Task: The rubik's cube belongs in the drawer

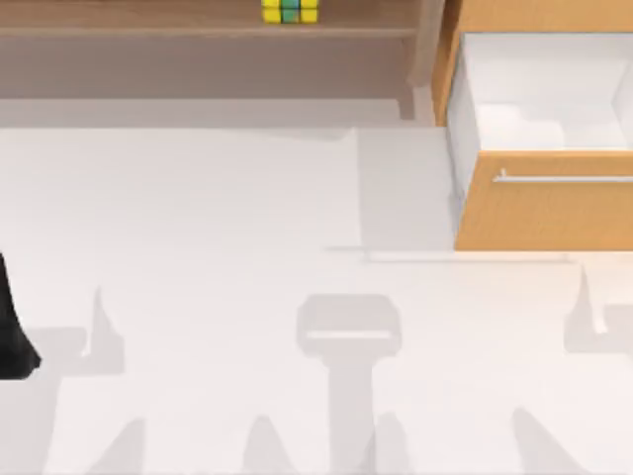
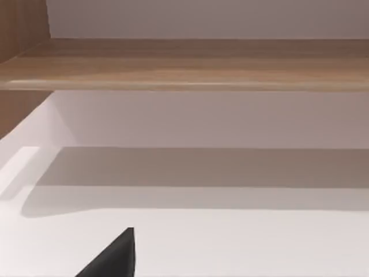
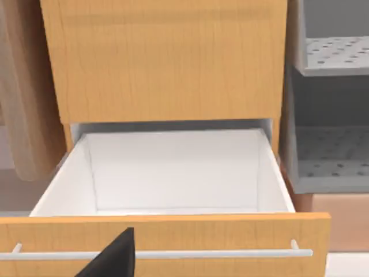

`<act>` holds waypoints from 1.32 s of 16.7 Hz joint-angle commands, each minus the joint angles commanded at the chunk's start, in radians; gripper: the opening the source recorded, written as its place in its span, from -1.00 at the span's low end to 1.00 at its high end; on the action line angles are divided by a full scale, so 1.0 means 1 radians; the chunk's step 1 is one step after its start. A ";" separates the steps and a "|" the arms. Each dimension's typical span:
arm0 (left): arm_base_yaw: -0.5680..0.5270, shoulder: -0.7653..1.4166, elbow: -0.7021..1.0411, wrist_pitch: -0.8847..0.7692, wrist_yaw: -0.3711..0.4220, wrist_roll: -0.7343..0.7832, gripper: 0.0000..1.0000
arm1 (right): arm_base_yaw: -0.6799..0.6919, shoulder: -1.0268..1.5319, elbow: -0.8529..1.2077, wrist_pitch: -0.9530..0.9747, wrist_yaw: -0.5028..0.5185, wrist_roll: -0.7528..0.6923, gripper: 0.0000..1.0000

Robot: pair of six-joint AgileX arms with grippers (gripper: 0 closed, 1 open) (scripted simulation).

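The rubik's cube, yellow with green and blue squares, sits on the long wooden shelf at the back of the table, left of the drawer. The drawer stands pulled open at the back right, with an orange-brown front, a silver bar handle and a white inside that holds nothing. In the right wrist view the drawer is straight ahead and close, with a black part of my right gripper in front of it. My left arm is at the table's left edge; my left gripper faces the shelf.
The brown wooden shelf runs along the back, and it appears as the shelf above a white floor in the left wrist view. A grey perforated rack stands beside the drawer cabinet. The white table spreads out in front.
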 joint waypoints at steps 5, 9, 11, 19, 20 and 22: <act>0.000 0.000 0.000 0.000 0.000 0.000 1.00 | 0.173 0.445 0.201 0.087 0.174 0.024 1.00; 0.000 0.000 0.000 0.000 0.000 0.000 1.00 | 0.308 0.915 0.425 0.132 0.327 0.018 1.00; 0.000 0.000 0.000 0.000 0.000 0.000 1.00 | 0.372 1.149 0.561 0.161 0.402 0.005 1.00; 0.000 0.000 0.000 0.000 0.000 0.000 1.00 | 0.550 1.903 1.154 0.380 0.650 -0.056 1.00; 0.000 0.000 0.000 0.000 0.000 0.000 1.00 | 0.567 1.965 1.221 0.421 0.669 -0.056 1.00; 0.000 0.000 0.000 0.000 0.000 0.000 1.00 | 0.600 2.065 1.342 0.504 0.697 -0.052 1.00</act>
